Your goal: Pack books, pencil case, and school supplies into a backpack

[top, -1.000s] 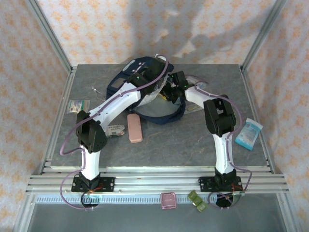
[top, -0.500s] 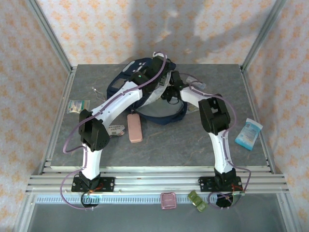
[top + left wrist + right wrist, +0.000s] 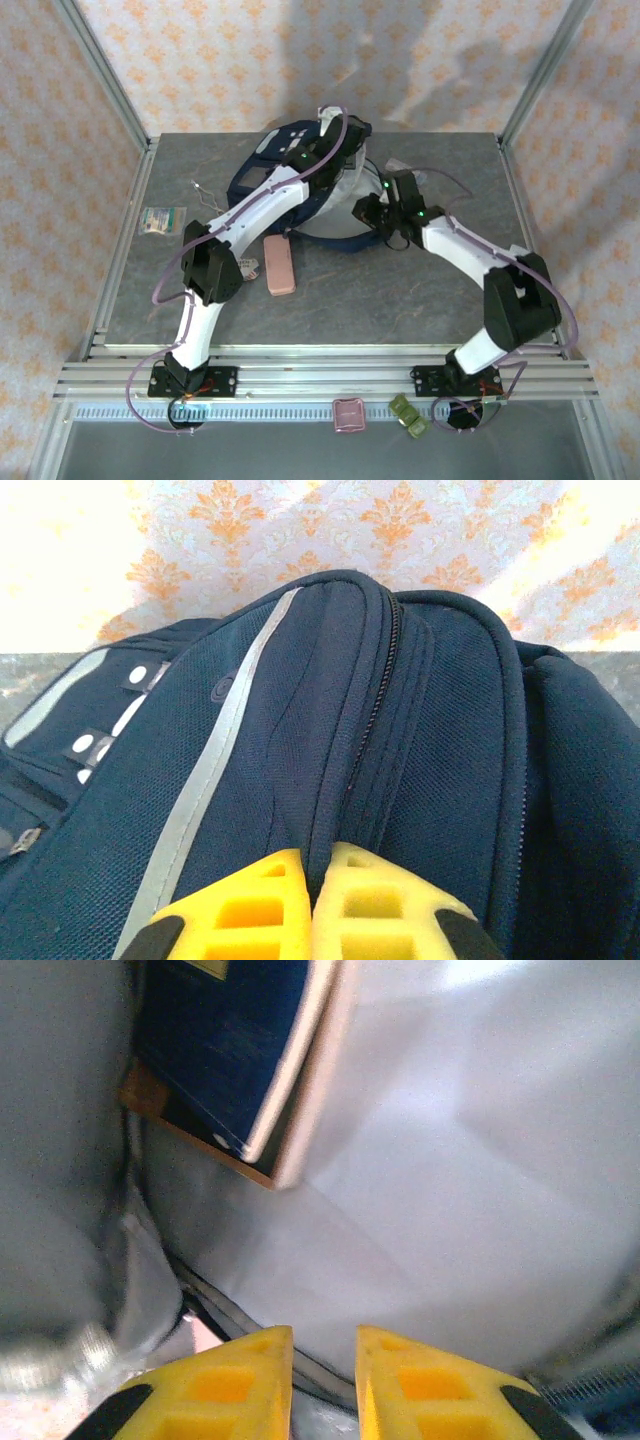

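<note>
Since a second ago the right arm has folded low, its elbow swung out toward the counter's near right corner, while the left arm has shifted only slightly to the right. From the left: a small white printed packet (image 3: 243, 268) and the pink pencil case (image 3: 281, 265) lie on the counter left of centre, just on the near side of the backpack (image 3: 420, 710). The left tool (image 3: 318, 858) is clenched on a fold of the backpack's top. The right tool (image 3: 322, 1338), narrowly parted and empty, faces the pale lining, where the dark blue book (image 3: 230, 1040) leans on the brown book (image 3: 145, 1088). We judge the books packed; next, the pencil case wants a grip across its narrow width. We can read no writing.
</note>
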Robot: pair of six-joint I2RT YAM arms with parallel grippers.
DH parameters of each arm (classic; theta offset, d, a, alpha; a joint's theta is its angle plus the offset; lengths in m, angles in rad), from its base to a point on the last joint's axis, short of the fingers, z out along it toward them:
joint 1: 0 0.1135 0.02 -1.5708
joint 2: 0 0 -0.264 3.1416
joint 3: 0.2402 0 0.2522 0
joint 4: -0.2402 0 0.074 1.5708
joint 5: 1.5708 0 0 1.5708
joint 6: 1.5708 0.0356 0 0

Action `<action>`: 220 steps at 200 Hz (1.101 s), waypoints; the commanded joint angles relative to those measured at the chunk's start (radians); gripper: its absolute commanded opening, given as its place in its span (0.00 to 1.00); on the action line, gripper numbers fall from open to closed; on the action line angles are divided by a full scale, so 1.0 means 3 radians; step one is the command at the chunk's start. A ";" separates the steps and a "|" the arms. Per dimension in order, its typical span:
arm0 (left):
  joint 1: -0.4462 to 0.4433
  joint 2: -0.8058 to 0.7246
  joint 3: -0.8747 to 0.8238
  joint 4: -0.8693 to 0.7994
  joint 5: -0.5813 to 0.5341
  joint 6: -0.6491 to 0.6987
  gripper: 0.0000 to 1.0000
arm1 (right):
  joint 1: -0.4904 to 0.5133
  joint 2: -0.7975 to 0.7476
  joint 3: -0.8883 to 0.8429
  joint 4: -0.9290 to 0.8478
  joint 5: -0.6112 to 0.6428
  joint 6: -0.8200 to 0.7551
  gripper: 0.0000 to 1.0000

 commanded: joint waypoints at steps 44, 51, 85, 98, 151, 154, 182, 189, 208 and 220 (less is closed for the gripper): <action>-0.0088 0.0465 0.0549 0.0459 0.0159 -0.0576 0.05 | 0.0147 -0.0530 -0.0515 -0.0033 0.0312 -0.0118 0.18; -0.0087 0.0506 0.0583 0.0430 0.0241 -0.0575 0.27 | 0.0191 -0.0526 -0.0536 -0.0009 0.0305 -0.0123 0.19; -0.0076 0.0281 0.0294 0.0427 0.0491 -0.0554 0.65 | 0.0447 -0.0478 -0.0619 0.0198 0.0271 -0.0165 0.29; -0.0073 -0.0011 -0.0157 0.0618 0.0575 -0.0537 0.66 | 0.0511 -0.0377 -0.0632 0.0336 0.0176 -0.0124 0.35; 0.0122 -0.1452 -0.2425 0.1450 0.0591 -0.0574 0.75 | 0.0605 0.0085 -0.0506 0.0627 -0.0074 -0.0002 0.40; 0.0145 -0.1500 -0.2541 0.1471 0.0603 -0.0657 0.77 | 0.0607 0.0096 -0.0505 0.0633 -0.0084 -0.0008 0.40; 0.0476 -0.1851 -0.3408 0.1678 0.0897 -0.0972 0.81 | 0.0616 0.0090 -0.0536 0.0699 -0.0106 0.0003 0.46; 0.0570 -0.1902 -0.3597 0.1760 0.0978 -0.1054 0.81 | 0.0616 0.0051 -0.0566 0.0738 -0.0086 0.0024 0.48; 0.0739 -0.2000 -0.4020 0.1956 0.1019 -0.1156 0.82 | 0.0616 -0.0038 -0.0602 0.0760 -0.0078 0.0031 0.49; 0.0810 -0.1997 -0.4199 0.2050 0.1019 -0.1180 0.83 | 0.0616 -0.0069 -0.0609 0.0749 -0.0076 0.0036 0.49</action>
